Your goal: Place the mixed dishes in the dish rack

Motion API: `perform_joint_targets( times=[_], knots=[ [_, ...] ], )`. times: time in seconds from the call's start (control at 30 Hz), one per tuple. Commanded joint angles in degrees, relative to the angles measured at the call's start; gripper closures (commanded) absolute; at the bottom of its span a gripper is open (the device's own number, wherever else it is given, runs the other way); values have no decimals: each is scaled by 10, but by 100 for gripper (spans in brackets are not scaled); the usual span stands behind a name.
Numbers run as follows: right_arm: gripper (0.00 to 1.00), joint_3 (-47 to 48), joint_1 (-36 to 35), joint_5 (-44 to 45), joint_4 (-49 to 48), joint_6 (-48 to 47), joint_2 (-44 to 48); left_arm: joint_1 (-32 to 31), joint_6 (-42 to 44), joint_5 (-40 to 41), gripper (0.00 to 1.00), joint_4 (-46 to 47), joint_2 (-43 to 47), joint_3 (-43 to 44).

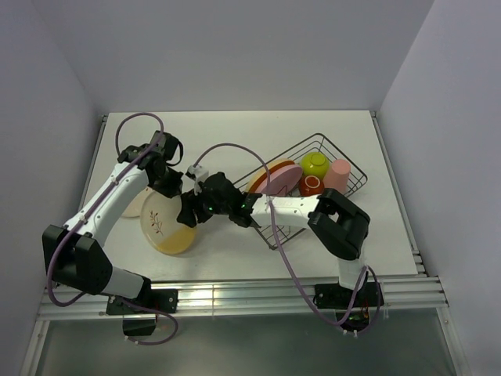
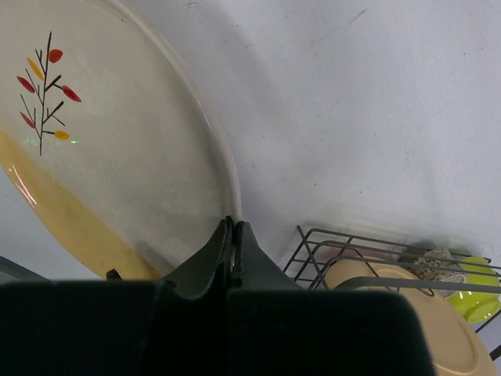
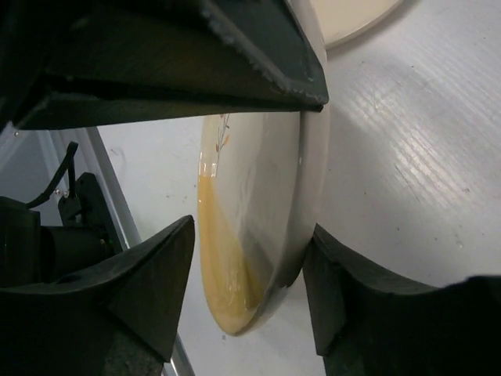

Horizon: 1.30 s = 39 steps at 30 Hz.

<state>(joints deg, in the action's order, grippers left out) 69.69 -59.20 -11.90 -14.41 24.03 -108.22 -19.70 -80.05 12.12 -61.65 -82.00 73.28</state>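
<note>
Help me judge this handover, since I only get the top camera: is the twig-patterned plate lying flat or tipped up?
Observer: Tipped up. In the right wrist view the twig-patterned plate stands tilted on edge.
Operator: Is the right gripper clamped on it?
Observer: Not clamped. The right gripper straddles the plate. One finger looks to be against its underside, and the other shows a gap from the glazed face.
Operator: So what keeps it up?
Observer: The left wrist view shows the left gripper pinched shut on the plate's rim.
</note>
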Motion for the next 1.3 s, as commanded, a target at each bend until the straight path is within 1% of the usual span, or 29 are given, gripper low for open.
perform_joint_targets(
  times=[0.0,0.03,0.07,0.1,0.13,0.17,0.23,0.27,0.3,0.43,0.53,0.6,0.63,0.67,0.7,0.73,0.8,0.87,0.93,0.97,1.0,1.03,1.1,1.23,1.27],
  knots=[
    [38,-7,3,-16,-61,26,-17,-2,5,-11,100,14,32,0],
    [42,-5,3,-15,-62,28,-22,-2,7,-12,100,15,36,-1],
    [53,-3,3,-15,-61,31,-24,-2,8,-12,100,15,37,-1],
    [58,-4,3,-12,-63,33,-27,-2,8,-13,100,16,37,-1],
    [69,-7,3,-11,-66,35,-26,-2,8,-15,100,16,39,-1],
    [76,-10,2,-9,-69,37,-26,-2,8,-15,100,16,40,-2],
    [85,-10,3,0,-64,37,-24,-2,9,-17,100,19,45,-4],
    [97,-8,3,2,-55,35,-25,-2,9,-16,100,20,47,-4],
    [100,-2,2,4,-48,33,-27,-2,9,-16,100,18,47,-4],
    [100,-10,1,13,-46,26,-18,-2,10,-18,100,16,54,-4],
    [100,-20,2,20,-39,16,0,-1,30,-24,100,28,69,-3],
    [100,-20,1,29,-19,12,13,-1,60,-29,90,48,85,-9],
    [100,-19,-1,35,-10,8,17,0,67,-30,83,57,110,-13],
    [100,-18,-1,42,9,5,27,0,78,-35,76,86,126,-24],
    [100,-13,-6,49,21,1,31,0,95,-36,62,99,141,-30],
    [100,-11,-8,55,31,-7,35,0,101,-35,54,110,173,-35],
    [100,-8,-12,64,51,-14,47,0,132,-31,40,135,202,-42],
    [100,-10,-15,69,58,-21,59,0,155,-20,38,140,235,-33],
    [100,-15,-14,65,61,-26,65,0,203,-23,32,150,263,-23],
    [100,-24,-14,61,54,-28,73,0,246,-28,31,158,272,-17],
    [100,-28,-15,51,49,-30,77,0,266,-42,30,191,285,-19],
    [100,-32,-14,47,41,-30,80,0,277,-44,29,205,315,-22],
    [100,-41,-14,23,33,-29,88,0,315,-50,22,251,357,-36],
    [100,-48,-16,-1,28,-31,107,0,367,-69,21,274,381,-44],
    [100,-56,-17,-1,25,-30,124,0,384,-73,21,273,382,-46]
  ],
)
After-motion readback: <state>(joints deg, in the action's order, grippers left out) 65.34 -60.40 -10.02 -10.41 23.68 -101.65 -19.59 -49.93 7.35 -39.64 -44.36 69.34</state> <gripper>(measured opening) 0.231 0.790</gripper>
